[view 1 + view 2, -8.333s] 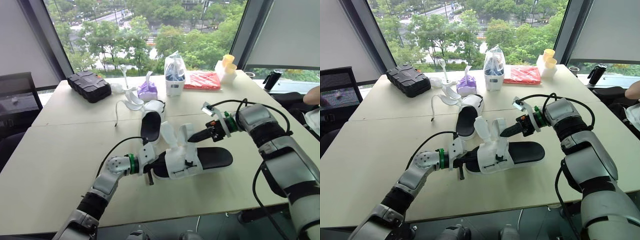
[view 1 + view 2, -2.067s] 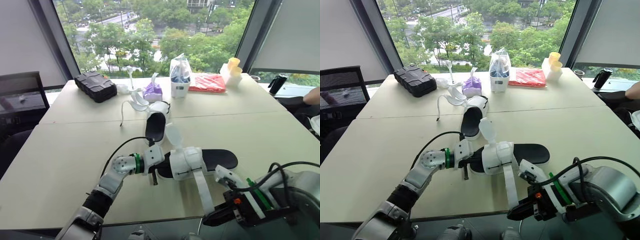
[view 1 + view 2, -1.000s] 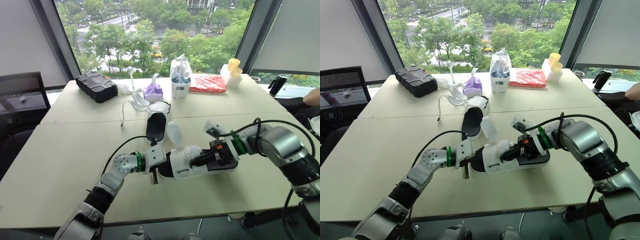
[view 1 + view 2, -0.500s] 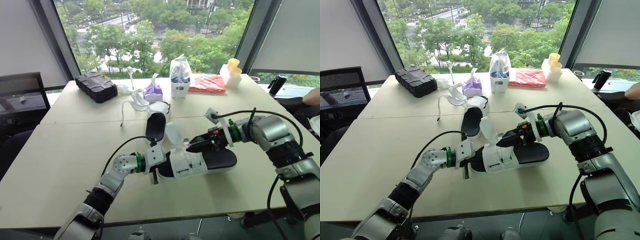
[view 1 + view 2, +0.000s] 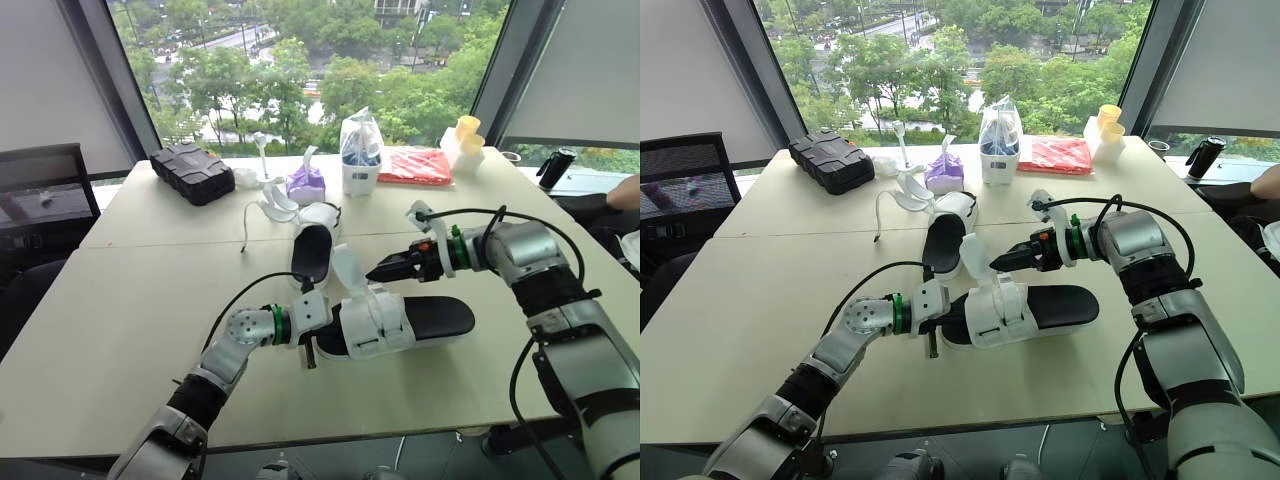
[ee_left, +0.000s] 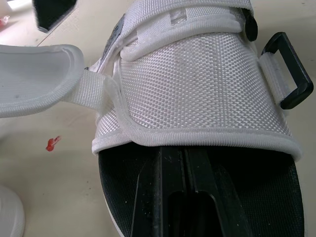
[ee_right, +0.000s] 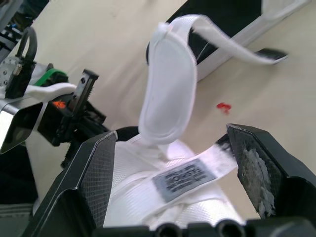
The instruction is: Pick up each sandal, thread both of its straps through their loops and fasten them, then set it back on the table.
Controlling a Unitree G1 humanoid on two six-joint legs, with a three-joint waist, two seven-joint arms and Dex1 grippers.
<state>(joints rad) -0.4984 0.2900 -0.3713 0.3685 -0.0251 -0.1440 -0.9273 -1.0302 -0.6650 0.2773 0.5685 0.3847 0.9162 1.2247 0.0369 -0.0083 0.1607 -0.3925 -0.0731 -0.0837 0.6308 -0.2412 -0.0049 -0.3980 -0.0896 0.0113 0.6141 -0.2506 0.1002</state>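
Observation:
The near sandal (image 5: 430,318), black-soled with white straps, lies on the table (image 5: 130,300). Its wide strap (image 5: 375,318) is folded over the top, and a padded heel strap (image 5: 348,270) stands up behind it. My left gripper (image 5: 312,338) is shut on nothing at the sandal's sole end, and the left wrist view shows its fingers (image 6: 163,197) on the black sole. My right gripper (image 5: 377,272) hovers just above and behind the strap. Its fingers (image 7: 96,182) are wide apart, with the strap's labelled end (image 7: 182,180) lying loose between them. The second sandal (image 5: 310,245) lies farther back, its straps undone.
Along the far side stand a black case (image 5: 190,172), loose white strap pieces (image 5: 265,205), a purple pouch (image 5: 305,183), a clear bag (image 5: 360,150), a red packet (image 5: 418,165), yellow cups (image 5: 463,135) and a black bottle (image 5: 553,165). A person's arm (image 5: 625,190) is at the right edge.
My right gripper has opened and let go of the wide strap. The strap stays folded over the top. The left gripper has stayed shut.

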